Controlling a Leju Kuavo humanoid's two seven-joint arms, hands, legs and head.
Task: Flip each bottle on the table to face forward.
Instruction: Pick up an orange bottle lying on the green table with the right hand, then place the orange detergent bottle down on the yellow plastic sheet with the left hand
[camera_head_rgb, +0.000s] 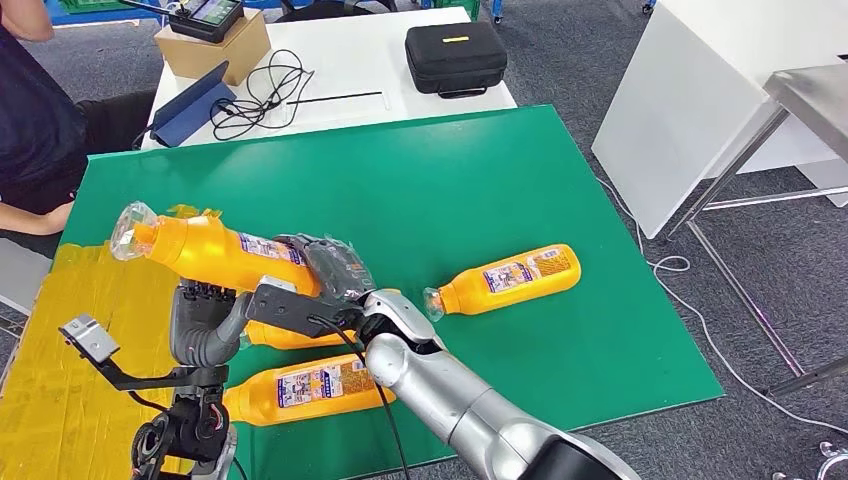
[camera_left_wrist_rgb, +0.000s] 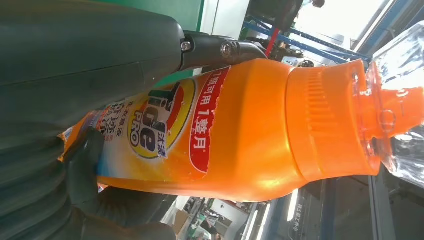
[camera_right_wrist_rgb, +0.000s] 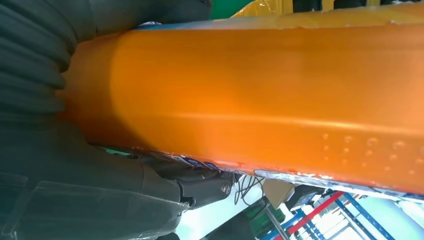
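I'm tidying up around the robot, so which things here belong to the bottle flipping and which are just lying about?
Job:
held bottle, in the right hand
bottle on the right
nearest bottle
half-hidden bottle
green mat

Lying about:
black case
cardboard box
cables

The right arm (camera_head_rgb: 470, 405) enters the head view at about 5 o'clock and reaches toward 10 o'clock. Its right hand (camera_head_rgb: 330, 268) is wrapped around the body of a lifted orange bottle (camera_head_rgb: 215, 250). The left arm (camera_head_rgb: 195, 400) rises from about 7 o'clock, and the left hand (camera_head_rgb: 205, 310) is below the same bottle, with its dark fingers (camera_left_wrist_rgb: 82, 165) open.
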